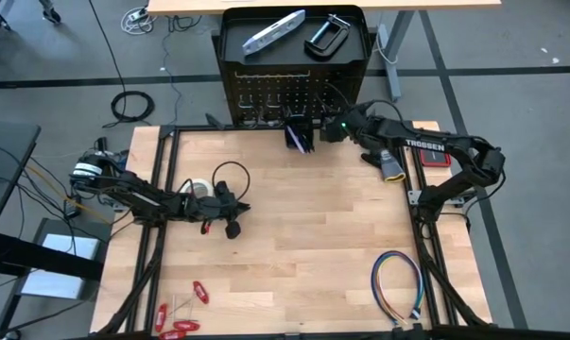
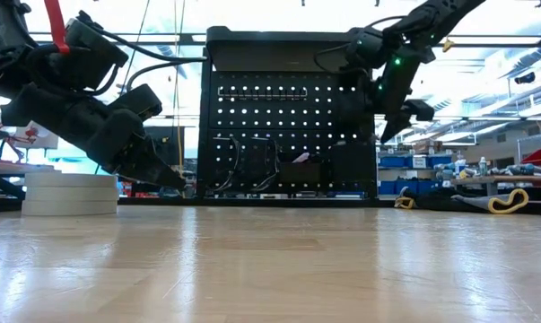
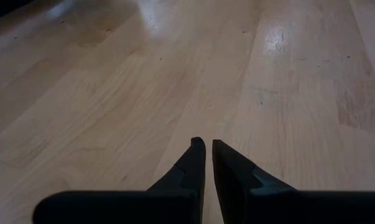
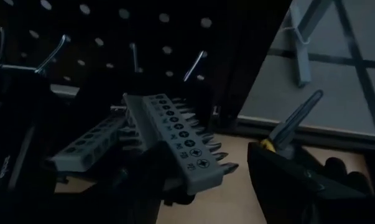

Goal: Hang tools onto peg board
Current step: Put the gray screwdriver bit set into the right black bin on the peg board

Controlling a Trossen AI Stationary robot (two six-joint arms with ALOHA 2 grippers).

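Two dark arms at one wooden table (image 1: 303, 236). Near the table's front left corner, three or four red-handled hand tools (image 1: 179, 319), too small to count for sure.

Left gripper (image 3: 208, 144) low over bare wood, its fingers squeezed almost together with only a thin slit between, nothing held and nothing touched. Just beside that arm, three white tape rolls (image 2: 71, 193) in a flat stack.

At the back, in the middle, one peg board (image 2: 288, 135) standing upright, with hooks on its front. On its tray-like top, one silver bar-shaped tool (image 1: 273, 30) and one black C-clamp (image 1: 327, 36), side by side but apart.

Right gripper (image 1: 327, 129) up close to the peg board's front, near the right edge, fingers part open. Two grey metal pieces (image 4: 175, 146) full of screwdriver bits right by one finger; touching or not, cannot tell. One screwdriver tip (image 4: 296, 115) showing beside the other finger.

Farther right, one small flat red case (image 1: 437, 160) and one multicoloured wire loop (image 1: 398, 283).
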